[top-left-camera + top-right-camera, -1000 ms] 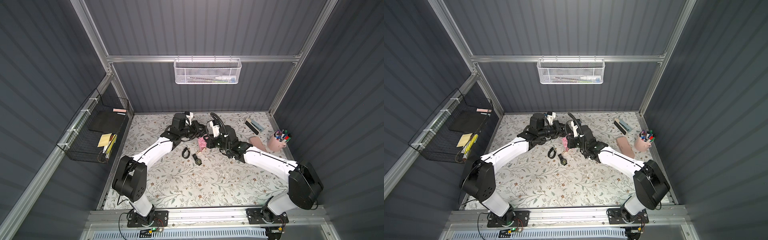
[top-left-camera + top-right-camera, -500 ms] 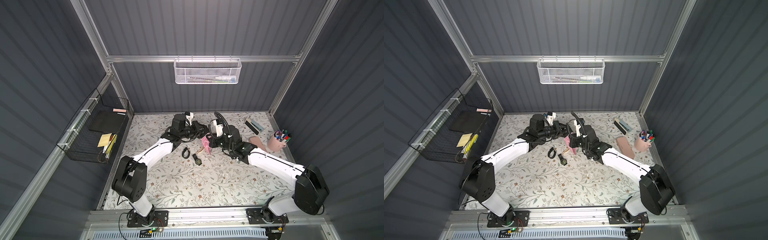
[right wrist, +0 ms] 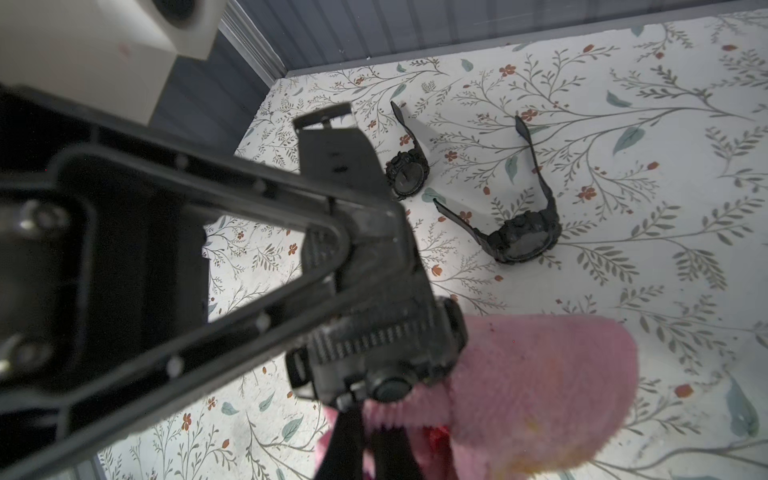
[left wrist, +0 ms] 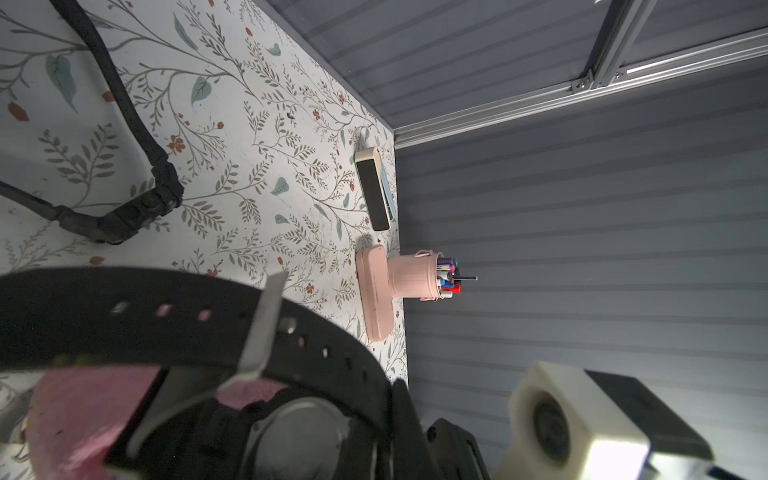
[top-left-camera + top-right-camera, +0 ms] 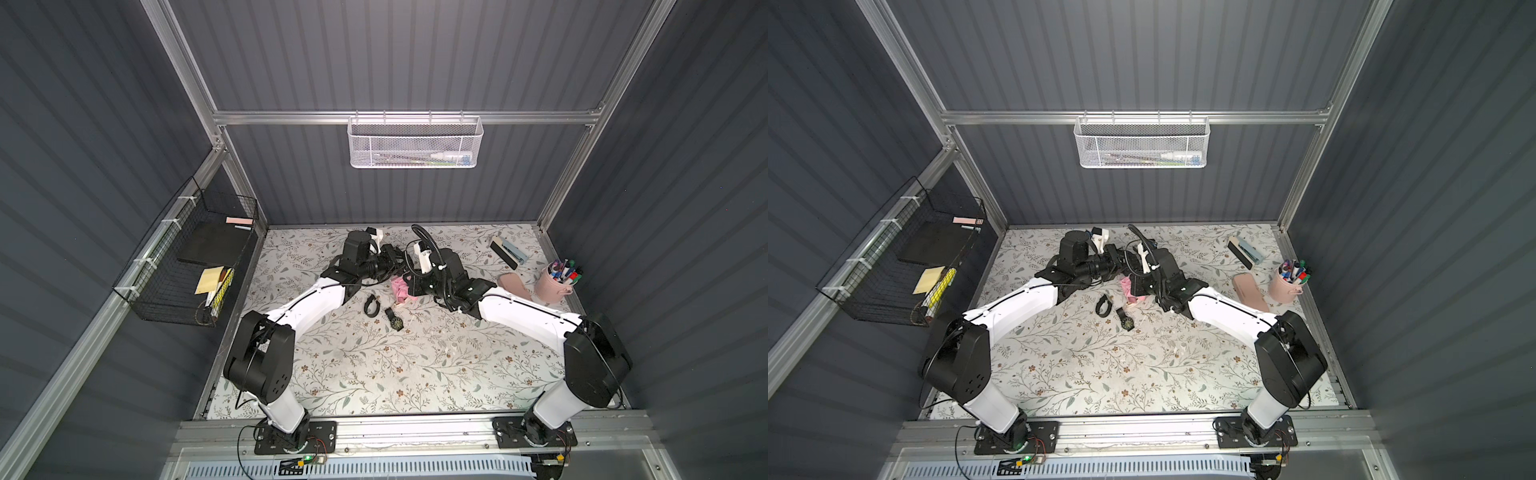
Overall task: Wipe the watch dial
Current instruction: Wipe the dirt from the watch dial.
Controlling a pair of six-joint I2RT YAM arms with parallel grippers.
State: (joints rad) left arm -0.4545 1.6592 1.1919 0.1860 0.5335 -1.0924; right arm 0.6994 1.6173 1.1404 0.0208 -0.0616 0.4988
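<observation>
My left gripper (image 5: 398, 261) is shut on a black watch (image 3: 374, 332) and holds it above the table at the back middle. In the left wrist view the watch's metal case back (image 4: 299, 436) and buckled strap (image 4: 166, 316) fill the lower part. My right gripper (image 3: 365, 453) is shut on a pink cloth (image 3: 540, 374), seen in both top views (image 5: 400, 289) (image 5: 1128, 291). The cloth presses against the held watch from the right. The dial is hidden behind the cloth and the watch body.
Two more black watches (image 5: 371, 305) (image 5: 395, 321) lie on the floral table just in front of the grippers. At the right stand a pink pen cup (image 5: 557, 282), a pink case (image 5: 513, 284) and a dark eraser block (image 5: 505, 251). Wire baskets hang on the left and back walls.
The right arm swung slightly outward and back in, with the pink cloth shifting a little against the watch. The left arm and the held watch have stayed put.
</observation>
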